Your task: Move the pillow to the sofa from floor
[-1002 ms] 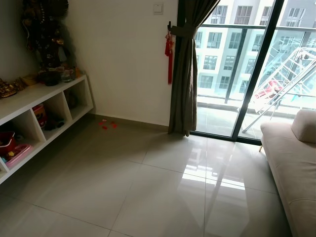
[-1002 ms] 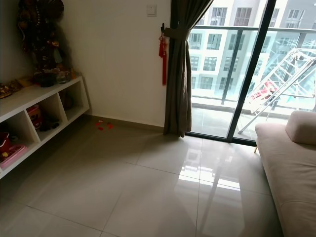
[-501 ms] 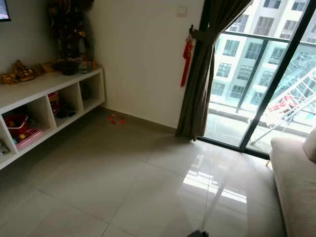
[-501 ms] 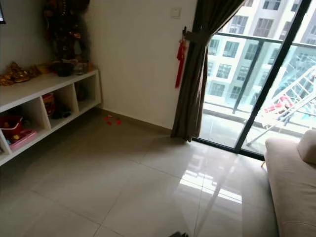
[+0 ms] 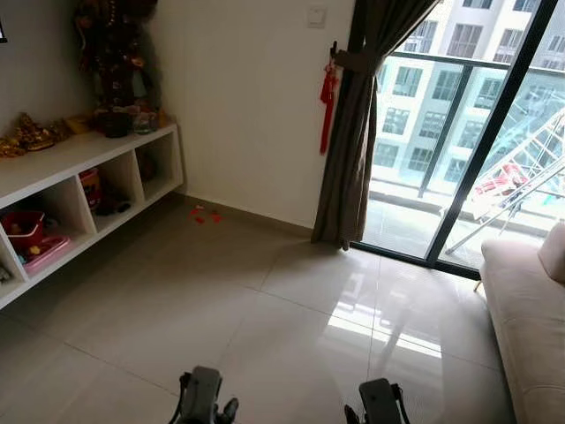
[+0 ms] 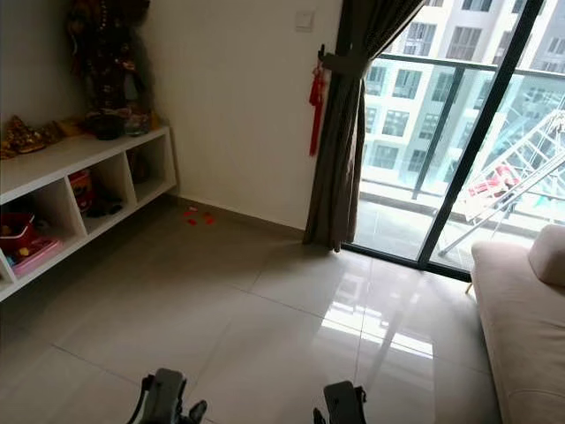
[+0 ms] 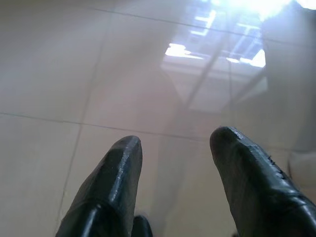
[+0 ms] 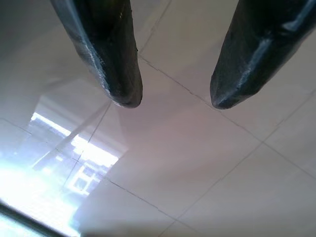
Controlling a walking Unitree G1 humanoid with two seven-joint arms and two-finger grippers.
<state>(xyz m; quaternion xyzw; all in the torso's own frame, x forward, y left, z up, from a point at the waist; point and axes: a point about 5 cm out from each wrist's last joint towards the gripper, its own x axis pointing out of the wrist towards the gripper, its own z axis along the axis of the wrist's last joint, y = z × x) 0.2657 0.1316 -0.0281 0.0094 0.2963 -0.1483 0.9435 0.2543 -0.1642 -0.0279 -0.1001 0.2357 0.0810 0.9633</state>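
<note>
Currently the search step is in hand: left gripper (image 7: pixel 173 163) and right gripper (image 8: pixel 173 84) hang over bare floor (image 5: pixel 265 327), fingers apart, empty. One pillow (image 5: pixel 554 252) rests at the sofa (image 5: pixel 521 309) far end; no floor pillow seen. Next: keep scanning.

Both our arms now risen into head view: left gripper (image 5: pixel 202 402), right gripper (image 5: pixel 380 405), fingers parted, over floor (image 5: pixel 265 327)

Two dark grey, boxy wrist housings with thin black cables at their sides. The left tool (image 7: pixel 173 185) and right tool (image 8: pixel 173 74) each carry two glossy black, blunt-tipped, tapering fingers (image 7: pixel 106 192).
</note>
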